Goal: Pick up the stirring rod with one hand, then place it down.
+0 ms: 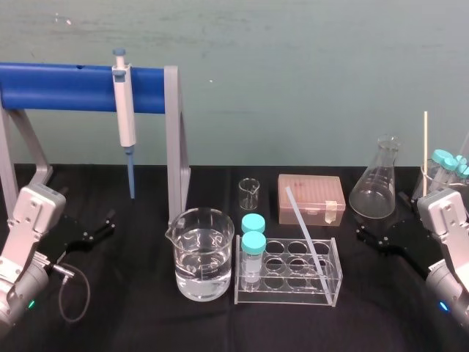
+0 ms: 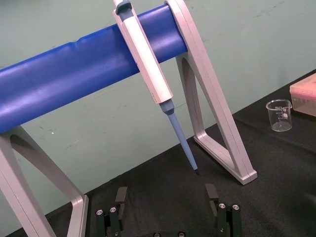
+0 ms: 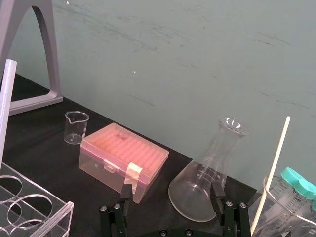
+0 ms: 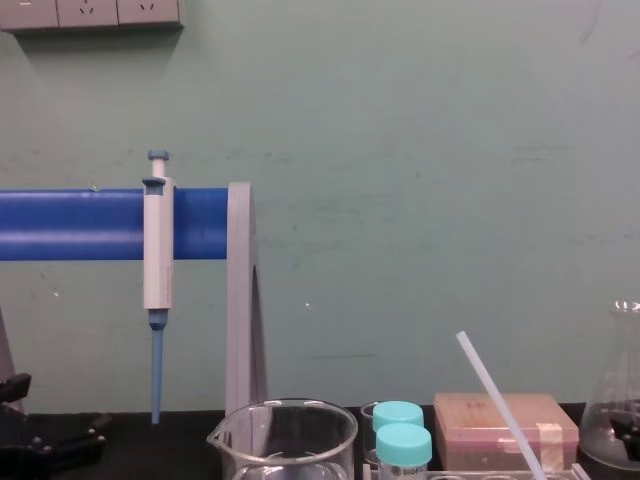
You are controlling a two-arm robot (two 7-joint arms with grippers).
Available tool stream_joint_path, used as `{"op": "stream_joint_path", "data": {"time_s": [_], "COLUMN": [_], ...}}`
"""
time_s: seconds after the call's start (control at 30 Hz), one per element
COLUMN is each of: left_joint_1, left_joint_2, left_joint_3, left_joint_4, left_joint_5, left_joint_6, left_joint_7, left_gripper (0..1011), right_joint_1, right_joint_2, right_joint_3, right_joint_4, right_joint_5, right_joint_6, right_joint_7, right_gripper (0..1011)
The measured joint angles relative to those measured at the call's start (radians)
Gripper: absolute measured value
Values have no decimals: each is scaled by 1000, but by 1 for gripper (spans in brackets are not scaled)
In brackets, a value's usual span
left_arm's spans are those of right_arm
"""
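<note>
Our translucent white stirring rod [image 1: 305,229] leans unlifted between left claw [image 2: 166,195] and right claw [image 3: 171,190], both spread wide, empty.

The left arm [image 1: 26,220], at 8 o'clock in the head view, has a blocky, pale silver-grey wrist housing with rounded corners, set on a smooth light-grey cylindrical link. The right arm [image 1: 448,220], at 4 o'clock, is built the same. Each link carries a small light [image 1: 30,304] low down, greenish on the left and perhaps bluer on the right. A thin grey cable [image 1: 79,297] makes a loop beside the left link and ends in a short silver plug [image 1: 63,271]. The left gripper [image 2: 166,197] and right gripper [image 3: 171,193] are matt black, with flat rectangular fingers [image 2: 121,197] on black mounts that bear pairs of bright round screw heads [image 2: 112,210]
</note>
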Motion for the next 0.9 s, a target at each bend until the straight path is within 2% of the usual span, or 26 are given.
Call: {"op": "stream_joint_path", "data": {"time_s": [0.9], "left_joint_1": [0], "left_joint_2": [0], "left_joint_3": [0], "left_joint_4": [0], "left_joint_5": [0], "left_joint_6": [0], "left_joint_7": [0], "left_gripper": [1000], "right_joint_1": [0], "right_joint_2": [0], "right_joint_3": [0], "right_joint_4": [0], "right_joint_5": [0], "right_joint_6": [0], "right_joint_7": [0], "right_gripper": [1003]}}
